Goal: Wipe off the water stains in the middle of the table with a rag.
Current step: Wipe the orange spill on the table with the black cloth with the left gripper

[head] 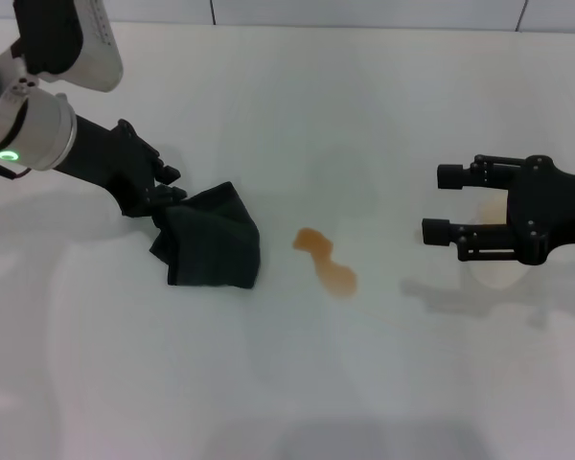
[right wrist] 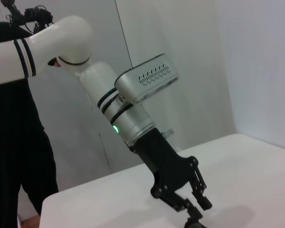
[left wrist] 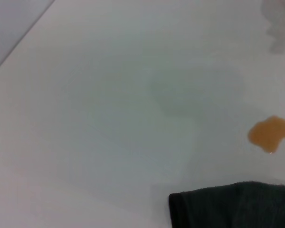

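The dark green-black rag (head: 213, 244) lies bunched on the white table (head: 297, 383), left of centre, with its upper left corner drawn up into my left gripper (head: 171, 186), which is shut on it. The water stains (head: 326, 261) form a small orange-brown two-lobed puddle to the right of the rag, apart from it. The left wrist view shows the rag's edge (left wrist: 232, 206) and one lobe of the water stains (left wrist: 270, 133). My right gripper (head: 443, 203) hovers open at the right, fingers pointing toward the puddle. The left gripper (right wrist: 197, 211) also shows in the right wrist view.
A pale cup-like object (head: 498, 268) sits partly hidden under my right gripper. A person in black (right wrist: 14, 156) stands behind the table's far side near my left arm. The table's back edge meets a wall (head: 364, 11).
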Robot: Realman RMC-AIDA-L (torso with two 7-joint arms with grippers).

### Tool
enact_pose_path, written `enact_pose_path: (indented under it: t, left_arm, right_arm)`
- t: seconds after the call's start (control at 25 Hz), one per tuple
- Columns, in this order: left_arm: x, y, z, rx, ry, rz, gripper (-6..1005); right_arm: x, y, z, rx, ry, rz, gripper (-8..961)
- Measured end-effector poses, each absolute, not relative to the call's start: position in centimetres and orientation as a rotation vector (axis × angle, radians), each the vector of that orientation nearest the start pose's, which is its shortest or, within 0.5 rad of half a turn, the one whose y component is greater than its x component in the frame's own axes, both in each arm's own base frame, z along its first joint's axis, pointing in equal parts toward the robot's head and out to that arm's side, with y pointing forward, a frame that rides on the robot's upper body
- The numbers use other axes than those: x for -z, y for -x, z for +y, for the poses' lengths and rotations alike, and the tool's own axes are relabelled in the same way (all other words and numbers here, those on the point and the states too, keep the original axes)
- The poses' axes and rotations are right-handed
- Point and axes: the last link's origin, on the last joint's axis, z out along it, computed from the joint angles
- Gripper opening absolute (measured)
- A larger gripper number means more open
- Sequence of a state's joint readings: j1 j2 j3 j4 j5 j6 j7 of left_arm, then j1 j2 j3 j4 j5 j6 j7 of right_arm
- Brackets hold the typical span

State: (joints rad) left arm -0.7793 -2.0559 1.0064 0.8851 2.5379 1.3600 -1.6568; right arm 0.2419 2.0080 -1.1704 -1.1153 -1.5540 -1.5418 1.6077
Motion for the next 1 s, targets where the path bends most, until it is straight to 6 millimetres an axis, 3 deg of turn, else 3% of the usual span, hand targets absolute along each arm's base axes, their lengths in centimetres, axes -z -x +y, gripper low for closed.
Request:
enact_pose_path:
  t: [0.24, 1.0]
  left_arm:
    - [0.2, 21.4, 40.1, -0.342, 2.860, -0.188, 242]
    - [0.2, 22.8, 39.8, -0.431, 2.856, -0.153, 214]
  right_arm:
    - [-4.2, -22.4, 29.7, -0.816, 2.746, 0.475, 773]
    - [-4.2, -22.5, 29.7, -0.821, 2.746, 0.483, 766]
